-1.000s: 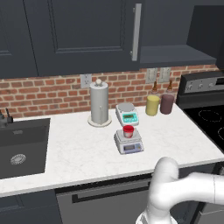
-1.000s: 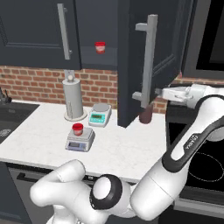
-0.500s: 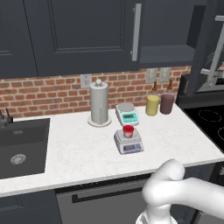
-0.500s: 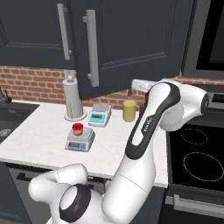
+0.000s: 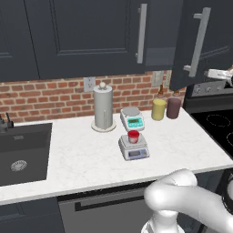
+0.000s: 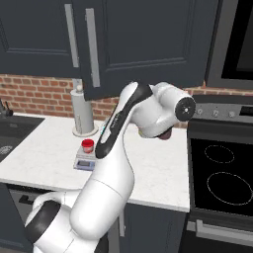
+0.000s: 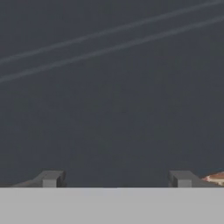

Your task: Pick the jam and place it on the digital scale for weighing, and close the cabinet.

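Already past the weighing step: jam upright on the plate of the digital scale, near the front of the counter and just ahead of the 2nd scale with the teal display and the paper towel roll.

Now on to the cabinet: left door flush, right door swung partway out above the 2 jars beside the stove.

Gripper up close against a dark panel, most likely the face of that open door, though too near in the hand view to say for sure. Fingertips wide apart with nothing between them, so open and empty. Visible too at the far right of the left base view, as a white hand just beside the door's lower edge.

Next, by judgement: push the panel round its hinge arc toward the frame until level with its neighbour. Worth guarding against slipping off the smooth face or snagging the bar handle.
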Motion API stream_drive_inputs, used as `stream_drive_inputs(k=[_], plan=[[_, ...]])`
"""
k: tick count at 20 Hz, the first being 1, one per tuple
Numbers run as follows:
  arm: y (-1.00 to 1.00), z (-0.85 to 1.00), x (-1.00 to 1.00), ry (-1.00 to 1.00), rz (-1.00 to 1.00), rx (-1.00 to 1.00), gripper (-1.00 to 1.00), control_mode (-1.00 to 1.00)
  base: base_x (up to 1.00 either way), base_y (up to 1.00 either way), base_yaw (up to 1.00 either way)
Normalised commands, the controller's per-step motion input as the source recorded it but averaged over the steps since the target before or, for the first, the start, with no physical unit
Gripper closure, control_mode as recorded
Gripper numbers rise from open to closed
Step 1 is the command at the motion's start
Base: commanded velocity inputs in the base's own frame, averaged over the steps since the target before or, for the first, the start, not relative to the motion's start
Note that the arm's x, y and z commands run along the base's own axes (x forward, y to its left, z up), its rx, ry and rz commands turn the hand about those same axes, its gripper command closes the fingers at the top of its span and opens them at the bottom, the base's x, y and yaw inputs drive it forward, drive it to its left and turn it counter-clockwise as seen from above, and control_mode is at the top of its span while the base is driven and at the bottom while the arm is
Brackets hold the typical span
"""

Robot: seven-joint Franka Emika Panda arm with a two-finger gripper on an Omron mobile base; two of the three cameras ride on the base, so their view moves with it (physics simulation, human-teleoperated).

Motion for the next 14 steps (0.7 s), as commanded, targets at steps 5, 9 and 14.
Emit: stream_drive_inputs(k=[5,9,14], plan=[[0.82,0.18,0.61,0.10,-0.48,-0.20,-1.00,-1.00,0.00,0.00,0.00],[0.66,0.09,0.66,0.15,-0.47,-0.17,-1.00,-1.00,0.00,0.00,0.00],[0.46,0.00,0.57,0.20,-0.25,-0.11,-1.00,-1.00,0.00,0.00,0.00]])
